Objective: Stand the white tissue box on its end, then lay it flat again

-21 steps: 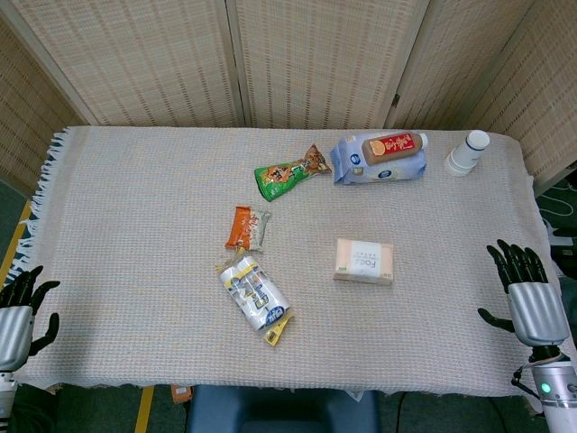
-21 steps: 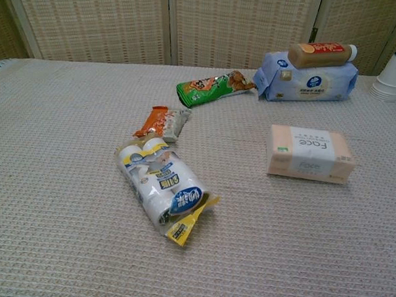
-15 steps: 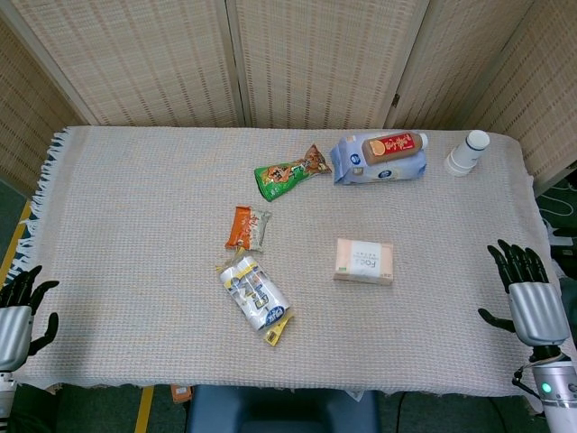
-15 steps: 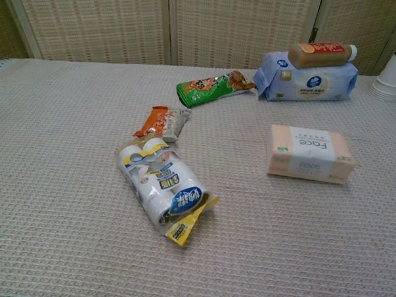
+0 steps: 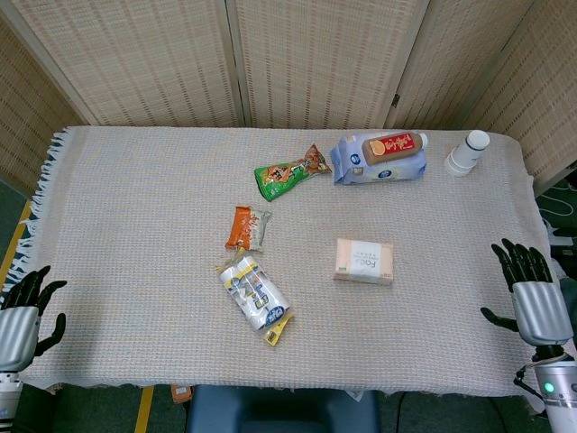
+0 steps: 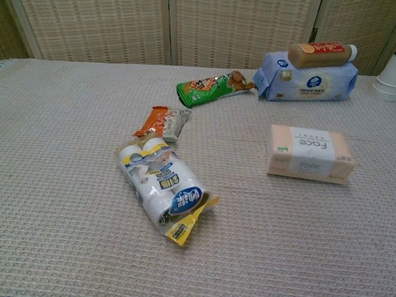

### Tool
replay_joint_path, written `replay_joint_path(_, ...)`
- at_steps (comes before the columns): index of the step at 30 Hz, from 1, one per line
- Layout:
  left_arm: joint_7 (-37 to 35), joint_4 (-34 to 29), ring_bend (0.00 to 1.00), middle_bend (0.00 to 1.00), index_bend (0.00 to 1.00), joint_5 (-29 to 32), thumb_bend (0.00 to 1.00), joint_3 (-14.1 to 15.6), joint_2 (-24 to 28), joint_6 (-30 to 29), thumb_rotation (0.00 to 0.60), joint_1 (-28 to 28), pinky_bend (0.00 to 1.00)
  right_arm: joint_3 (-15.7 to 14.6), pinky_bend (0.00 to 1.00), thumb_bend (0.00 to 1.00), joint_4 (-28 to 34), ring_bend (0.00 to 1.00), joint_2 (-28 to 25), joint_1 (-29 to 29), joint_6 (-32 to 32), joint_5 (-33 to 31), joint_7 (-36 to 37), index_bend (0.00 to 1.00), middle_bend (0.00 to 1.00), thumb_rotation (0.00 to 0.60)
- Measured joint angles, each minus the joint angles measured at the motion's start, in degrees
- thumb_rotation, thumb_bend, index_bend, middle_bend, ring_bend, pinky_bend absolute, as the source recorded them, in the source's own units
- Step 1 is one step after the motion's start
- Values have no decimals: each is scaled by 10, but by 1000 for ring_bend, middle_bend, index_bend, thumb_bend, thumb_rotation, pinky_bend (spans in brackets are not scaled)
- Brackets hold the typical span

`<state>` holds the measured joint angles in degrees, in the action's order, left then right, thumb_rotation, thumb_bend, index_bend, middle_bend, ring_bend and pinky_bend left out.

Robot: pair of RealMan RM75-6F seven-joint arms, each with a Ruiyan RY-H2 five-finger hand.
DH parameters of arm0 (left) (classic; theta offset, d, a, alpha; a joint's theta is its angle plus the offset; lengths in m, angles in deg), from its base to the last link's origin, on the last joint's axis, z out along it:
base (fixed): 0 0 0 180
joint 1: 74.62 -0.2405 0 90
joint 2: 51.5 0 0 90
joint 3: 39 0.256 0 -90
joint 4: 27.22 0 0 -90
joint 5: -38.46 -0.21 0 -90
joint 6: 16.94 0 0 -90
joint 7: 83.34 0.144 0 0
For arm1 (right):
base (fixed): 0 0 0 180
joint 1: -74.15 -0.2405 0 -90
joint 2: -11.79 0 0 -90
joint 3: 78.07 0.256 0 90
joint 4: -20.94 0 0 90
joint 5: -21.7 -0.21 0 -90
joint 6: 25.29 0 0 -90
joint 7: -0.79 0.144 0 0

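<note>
The white tissue box [image 5: 364, 261] [image 6: 309, 153] lies flat on the woven cloth, right of the table's middle, its "Face" print facing up. My left hand [image 5: 20, 317] hangs off the table's front left corner, fingers spread and holding nothing. My right hand [image 5: 532, 293] sits off the front right edge, also with fingers apart and nothing in it. Both hands are far from the box, and the chest view shows neither of them.
A pack of white rolls [image 5: 259, 298] lies front of centre, an orange snack bar [image 5: 246, 226] behind it. A green snack bag [image 5: 290, 171], a blue wipes pack [image 5: 374, 167] with a brown bottle [image 5: 392, 145] on top, and stacked paper cups [image 5: 466, 152] stand at the back.
Both hands have slipped slightly toward the near edge of the table. The box and other items have not moved.
</note>
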<state>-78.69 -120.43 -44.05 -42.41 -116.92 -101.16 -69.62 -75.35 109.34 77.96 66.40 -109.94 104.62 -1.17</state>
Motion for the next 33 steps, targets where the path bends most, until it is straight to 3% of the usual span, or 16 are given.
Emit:
replay_joint_path(9, -8, -8, 0, 0, 221, 0, 490, -1, 6, -6, 600, -3, 119, 13, 0, 0, 41, 0, 5, -23, 43, -14, -10, 0, 0, 600)
replay_joint_path(15, -13, -8, 0, 0, 221, 2, 490, -2, 9, -6, 600, -4, 119, 50, 0, 0, 121, 0, 16, -76, 97, -93, -146, 0, 0, 600)
replay_joint_path(18, -14, -9, 0, 0, 221, 3, 490, -2, 11, -6, 600, -4, 119, 70, 0, 0, 156, 0, 33, -118, 122, -164, -253, 0, 0, 600)
replay_joint_path(24, -18, -11, 0, 0, 221, 3, 490, -3, 15, -8, 600, -6, 119, 115, 0, 0, 197, 0, 101, -227, 133, -390, -472, 0, 0, 600)
replay_joint_path(30, -26, -13, 0, 0, 221, 5, 490, -5, 19, -11, 600, -7, 119, 146, 0, 0, 198, 1, 192, -340, 127, -567, -568, 0, 0, 600)
replay_joint_path(33, -31, -13, 0, 0, 221, 6, 490, -6, 21, -12, 600, -8, 119, 153, 0, 0, 182, 2, 221, -372, 126, -600, -583, 0, 0, 600)
